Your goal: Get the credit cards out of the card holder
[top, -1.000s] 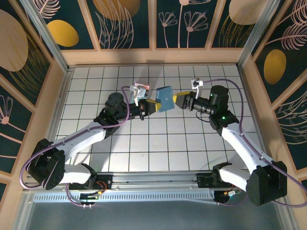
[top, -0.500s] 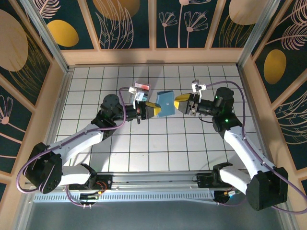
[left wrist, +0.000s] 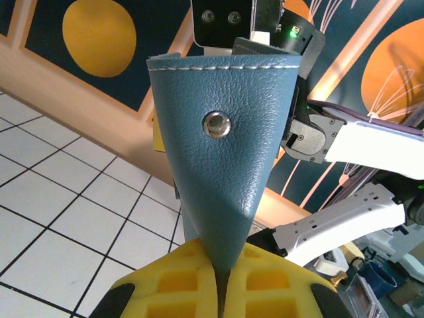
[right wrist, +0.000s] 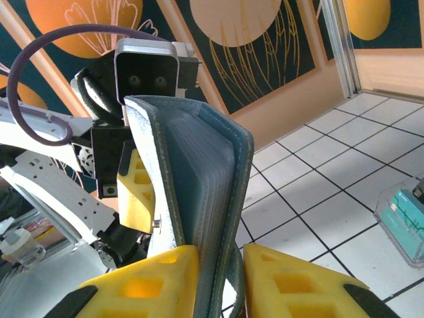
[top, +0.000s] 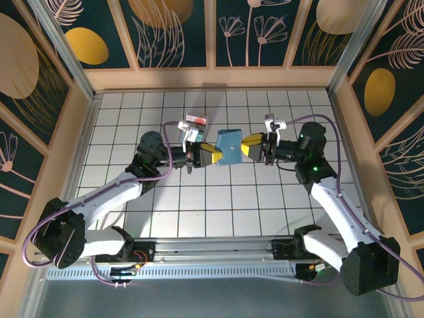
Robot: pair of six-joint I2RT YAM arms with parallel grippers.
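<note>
Card holder: the slate-blue card holder (top: 230, 144) is lifted clear of the tiled surface (top: 218, 199), between the two grippers near the middle of the workspace.
Left gripper: the left gripper (top: 209, 154) has its yellow fingers (left wrist: 165, 291) pressed together on one tapering end of the leather. In the left wrist view the flap rises from that pinch with its snap stud (left wrist: 216, 124) facing the camera.
Right gripper: the right gripper (right wrist: 218, 278) is set narrow, with the opposite edge of the holder between its pads but not yet pinched. One pad touches the outer flap, while the contact of the other is harder to read.
Why held this way: the left gripper's pinch keeps the holder off the tiles and steady. It probably also lets one arm anchor the holder while the other works on a flap or a card.
Opening: from the right wrist the two halves stand slightly apart, showing stacked inner sleeves (right wrist: 199, 192) between them — a partly open book, not a flat spread.
Credit cards: no card edge sticks out that I can make out, so I judge the credit cards to be inside the sleeves, with none out yet.
Nearby: a clear plastic box (right wrist: 403, 222) sits on the tiles well to the side, touching nothing.
Next move calls for: widening the gap between the halves so that a finger can reach a card edge.
Risk: thin leather held at one end may twist or slip out of a pinch.
</note>
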